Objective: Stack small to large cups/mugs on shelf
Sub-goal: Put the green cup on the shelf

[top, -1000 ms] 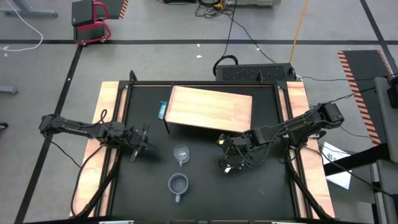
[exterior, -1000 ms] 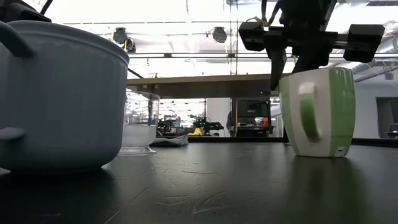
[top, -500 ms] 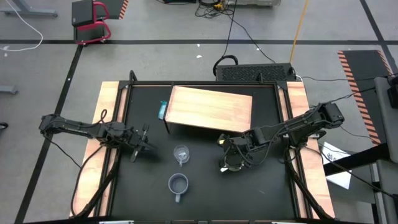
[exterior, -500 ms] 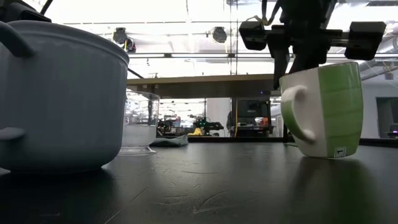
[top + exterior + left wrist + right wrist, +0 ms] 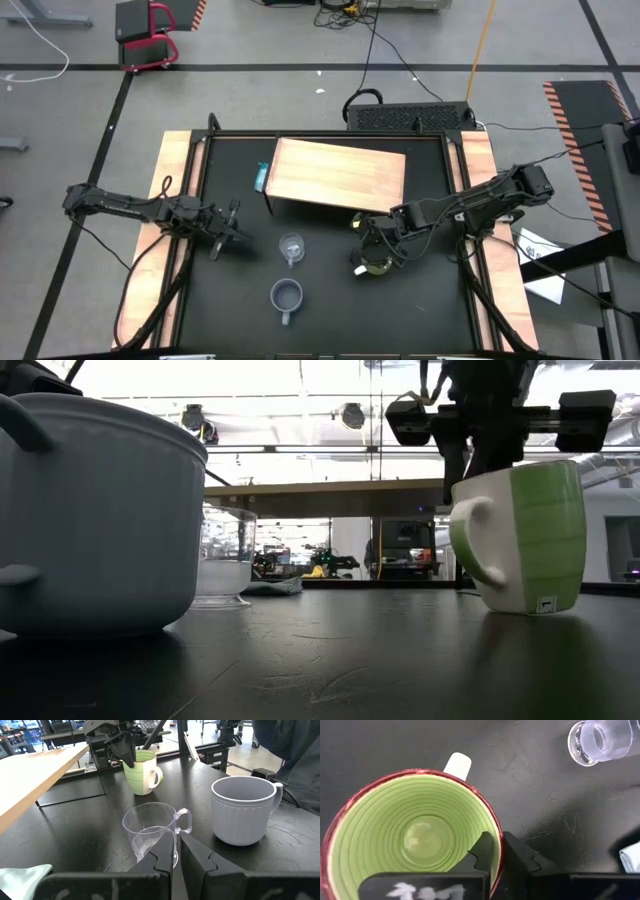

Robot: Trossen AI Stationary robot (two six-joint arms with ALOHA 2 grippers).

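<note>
The lime-green mug [image 5: 375, 262] stands on the black tabletop in front of the shelf [image 5: 338, 175], slightly tilted in the low view [image 5: 520, 535]. My right gripper [image 5: 498, 852] is above it, shut on its rim. The clear glass cup [image 5: 291, 246] stands upright on its base left of the mug. Nearer the table's front edge stands the grey-blue mug [image 5: 286, 295]. My left gripper [image 5: 230, 225] waits at the table's left side, shut and empty, pointing at the glass cup [image 5: 150, 827]. My right gripper has the lime-green mug's rim [image 5: 495, 837] between its fingers, one finger [image 5: 482, 852] inside the mug and one [image 5: 520, 857] outside, on the side toward the shelf. The fingers slant down from above. The mug is slightly tilted, its base on the tabletop.
A teal cloth [image 5: 261, 177] lies at the shelf's left end. The shelf top [image 5: 30, 775] is bare wood on dark legs. Black tabletop lies open between the cups and the near edge.
In the low view my right gripper's outer finger has come in against the mug's rim. The lime-green mug has turned about, its handle swinging from facing the near edge toward the table's left, and it has tipped slightly.
</note>
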